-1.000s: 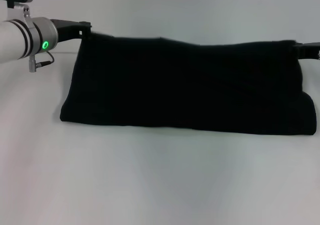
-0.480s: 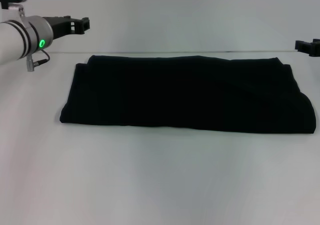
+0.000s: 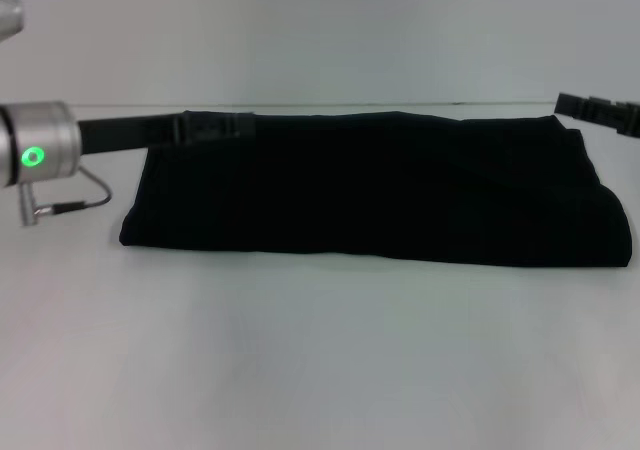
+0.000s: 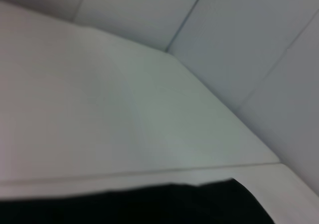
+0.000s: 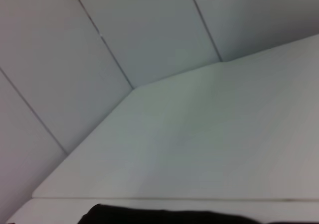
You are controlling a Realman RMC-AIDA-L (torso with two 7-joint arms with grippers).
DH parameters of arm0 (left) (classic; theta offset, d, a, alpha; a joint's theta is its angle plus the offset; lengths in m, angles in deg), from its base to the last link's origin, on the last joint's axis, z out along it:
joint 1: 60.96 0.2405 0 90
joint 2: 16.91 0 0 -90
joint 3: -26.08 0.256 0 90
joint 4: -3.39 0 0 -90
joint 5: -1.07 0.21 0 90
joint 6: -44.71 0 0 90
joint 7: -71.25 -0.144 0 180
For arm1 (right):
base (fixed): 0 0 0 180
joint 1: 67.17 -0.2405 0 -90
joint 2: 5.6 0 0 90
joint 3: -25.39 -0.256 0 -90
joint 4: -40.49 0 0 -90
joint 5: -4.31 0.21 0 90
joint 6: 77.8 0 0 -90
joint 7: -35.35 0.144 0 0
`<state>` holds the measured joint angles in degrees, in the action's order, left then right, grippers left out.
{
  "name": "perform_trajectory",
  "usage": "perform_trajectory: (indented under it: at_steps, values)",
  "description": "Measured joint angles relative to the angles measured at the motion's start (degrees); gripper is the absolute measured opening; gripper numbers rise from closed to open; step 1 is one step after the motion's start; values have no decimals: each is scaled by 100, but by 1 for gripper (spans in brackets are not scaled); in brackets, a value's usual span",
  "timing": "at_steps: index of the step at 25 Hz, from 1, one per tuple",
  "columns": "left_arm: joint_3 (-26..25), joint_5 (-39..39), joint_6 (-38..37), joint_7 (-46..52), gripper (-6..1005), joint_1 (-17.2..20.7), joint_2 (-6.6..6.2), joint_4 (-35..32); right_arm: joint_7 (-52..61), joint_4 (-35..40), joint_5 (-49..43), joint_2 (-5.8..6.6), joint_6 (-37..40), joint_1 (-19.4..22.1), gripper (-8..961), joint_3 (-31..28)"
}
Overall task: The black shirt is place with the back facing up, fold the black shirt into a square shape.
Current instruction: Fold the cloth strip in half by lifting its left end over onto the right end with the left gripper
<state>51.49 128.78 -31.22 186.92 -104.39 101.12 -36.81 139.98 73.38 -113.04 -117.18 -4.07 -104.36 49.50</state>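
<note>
On the white table the black shirt lies folded into a wide band. Left gripper reaches over its far left corner, right gripper is near the far right corner; whether the fingers are released or clenched, I cannot tell.

The black shirt is soft matt cloth; the table is smooth, matt white; the arm's wrist cuff at left is brushed metal

Now lying flat and released as a folded band, the black shirt, with the left gripper reaching in over its far left corner, the right gripper nearing its far right corner.
</note>
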Motion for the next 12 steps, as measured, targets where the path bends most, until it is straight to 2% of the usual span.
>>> perform_trajectory:
  at_steps: [4,6,11,12]
  values:
    - [-18,13,-233,164,878,335,-11,-247,167,25,-10,49,177,135,709,24]
    - [-11,46,-288,169,879,464,-9,-350,301,29,-36,129,309,218,719,35]
    - [-12,199,-584,278,881,639,-8,-454,565,13,-106,306,576,355,877,40]
    - [-16,276,-616,338,882,651,-10,-455,584,5,-128,328,635,373,874,40]
